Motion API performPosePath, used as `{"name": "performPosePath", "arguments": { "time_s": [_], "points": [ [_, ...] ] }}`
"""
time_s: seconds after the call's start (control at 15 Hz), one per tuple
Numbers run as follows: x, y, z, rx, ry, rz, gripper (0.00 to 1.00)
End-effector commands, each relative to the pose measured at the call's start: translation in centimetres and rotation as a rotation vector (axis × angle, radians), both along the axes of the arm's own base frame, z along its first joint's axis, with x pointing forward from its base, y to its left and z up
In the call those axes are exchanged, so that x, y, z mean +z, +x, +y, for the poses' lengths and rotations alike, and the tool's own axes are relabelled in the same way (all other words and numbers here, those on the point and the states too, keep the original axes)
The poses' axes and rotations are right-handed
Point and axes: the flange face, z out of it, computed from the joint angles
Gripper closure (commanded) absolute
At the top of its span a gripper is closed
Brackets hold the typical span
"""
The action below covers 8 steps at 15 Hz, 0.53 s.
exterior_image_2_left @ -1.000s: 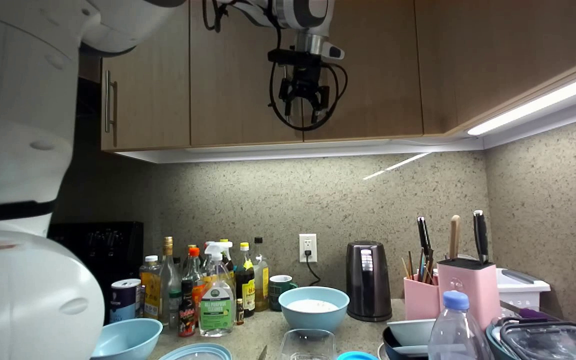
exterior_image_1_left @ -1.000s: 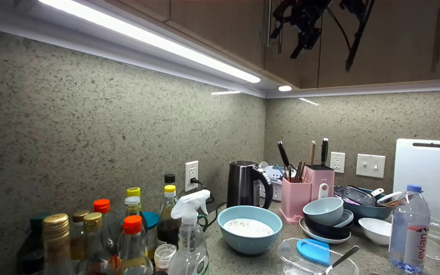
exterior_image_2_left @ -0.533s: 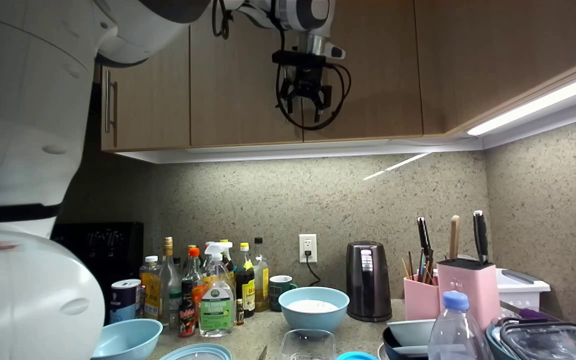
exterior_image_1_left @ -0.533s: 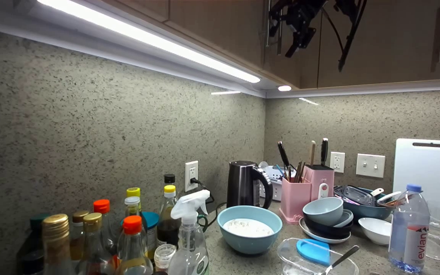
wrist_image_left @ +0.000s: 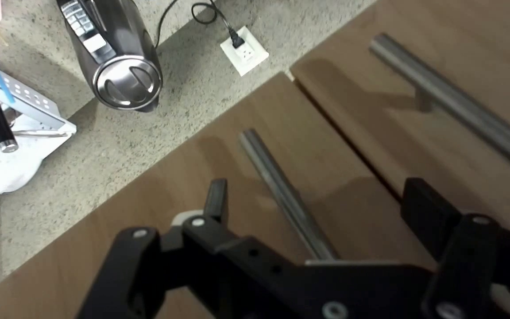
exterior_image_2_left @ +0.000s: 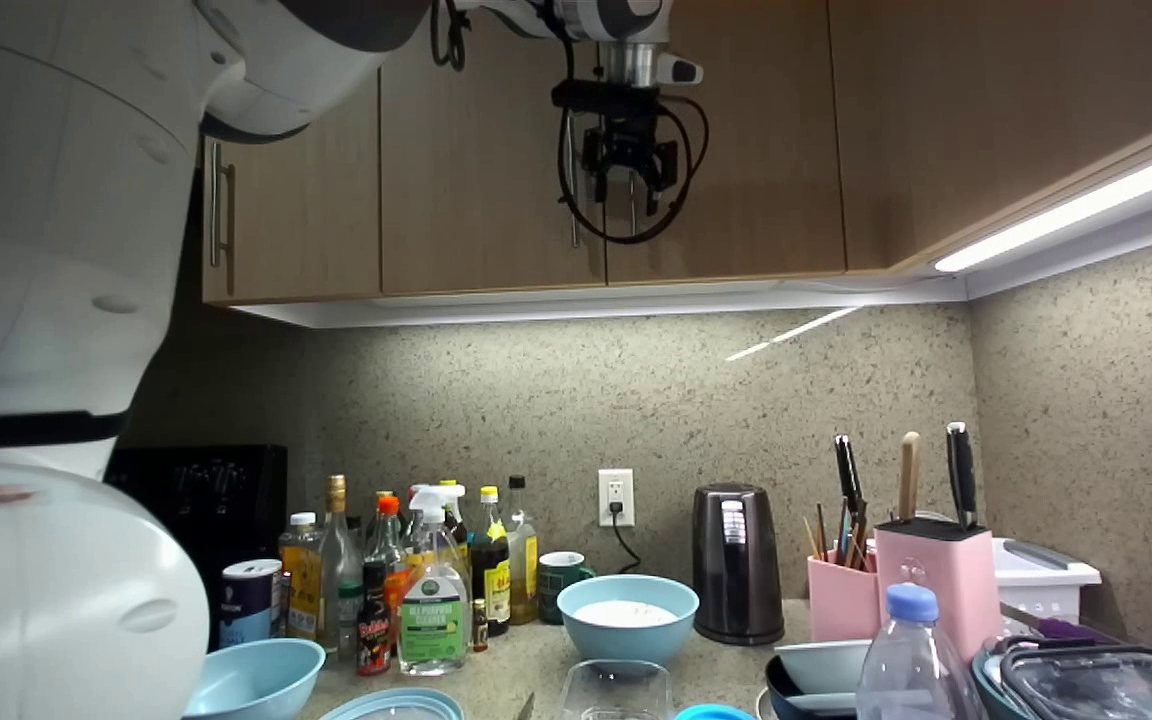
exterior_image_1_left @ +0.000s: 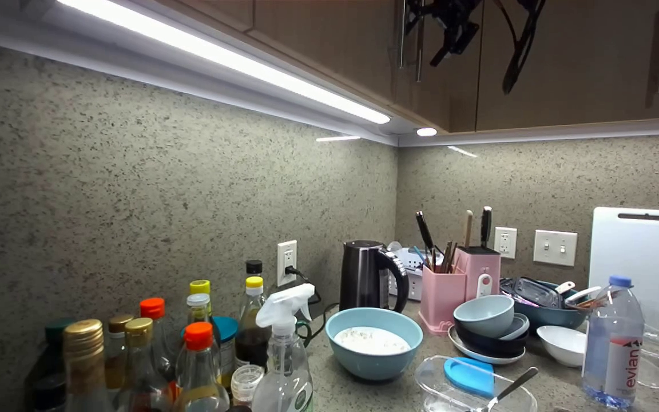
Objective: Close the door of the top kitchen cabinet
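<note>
The cabinet (exterior_image_2_left: 296, 200) spans the top of the far wall (exterior_image_2_left: 496, 390) and turns the corner at the right, above the counter (exterior_image_2_left: 513, 663). The white arm (exterior_image_2_left: 56, 280) fills the near left and reaches rightward across the cabinet's front. The door (exterior_image_2_left: 746, 180), a tall brown panel, is just right of its neighbour (exterior_image_2_left: 486, 180); a thin dark seam (wrist_image_left: 350, 143) parts them and their lower edges run in line. Before the door's left side hangs the gripper (exterior_image_2_left: 626, 195), pointing down, its two fingers (wrist_image_left: 427, 217) spread well apart.

Under the door stands the kettle (exterior_image_2_left: 736, 565), near the far wall, with the pink knife block (exterior_image_2_left: 936, 570) to its right. Left of the kettle and nearer is a blue bowl (exterior_image_2_left: 626, 638) holding something white (exterior_image_2_left: 624, 613); the spray bottle (exterior_image_2_left: 433, 625) is farther left. The door's slim handle (wrist_image_left: 289, 196) shows between the fingers in the wrist view; its depth is hard to judge, so I cannot tell whether they touch it. The neighbour's handle (wrist_image_left: 458, 102) is left of the gripper. The outlet (exterior_image_2_left: 616, 488), with a black plug (exterior_image_2_left: 616, 507), is on the far wall above the bowl.
</note>
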Motion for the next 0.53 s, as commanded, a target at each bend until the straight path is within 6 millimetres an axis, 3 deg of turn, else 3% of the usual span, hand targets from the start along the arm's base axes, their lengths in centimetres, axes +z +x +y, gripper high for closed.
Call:
{"name": "performPosePath", "arguments": {
  "time_s": [0.0, 0.13, 0.33, 0.47],
  "points": [
    [-0.2, 2.0, -1.2, -0.108, 0.047, -0.010, 0.00],
    [-0.1, 0.2, -0.2, -0.033, 0.022, 0.022, 0.00],
    [-0.1, 0.2, -0.1, -0.037, 0.025, 0.026, 0.00],
    [0.3, -2.0, -0.7, -0.038, 0.016, 0.069, 0.00]
  ]
}}
